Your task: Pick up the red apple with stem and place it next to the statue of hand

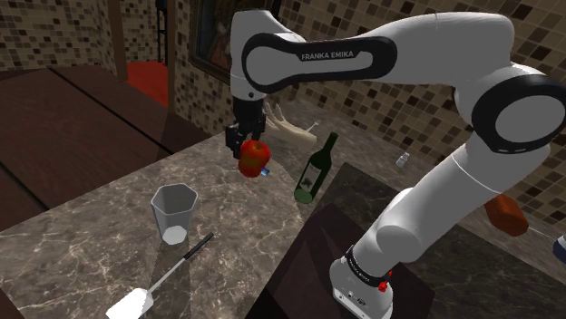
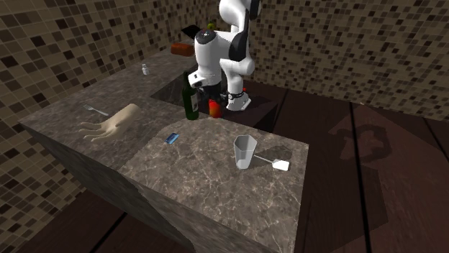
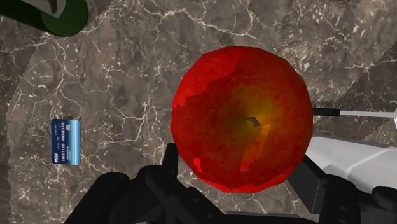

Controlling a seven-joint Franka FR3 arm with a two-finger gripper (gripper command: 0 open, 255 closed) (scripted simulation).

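Fingers (image 3: 167,170) of the all-black gripper (image 1: 247,143) are clenched on the glossy red round apple (image 1: 253,158), which hangs in the air above the dark veined marble surface (image 1: 91,236), close to the dark green glass bottle (image 1: 316,170). I judge the carry is the step in hand. I'd carry it high enough to clear the bottle, steer toward the pale beige hand statue (image 2: 111,126) lying near the surface's edge, and lower onto bare marble just beside it without nudging it.
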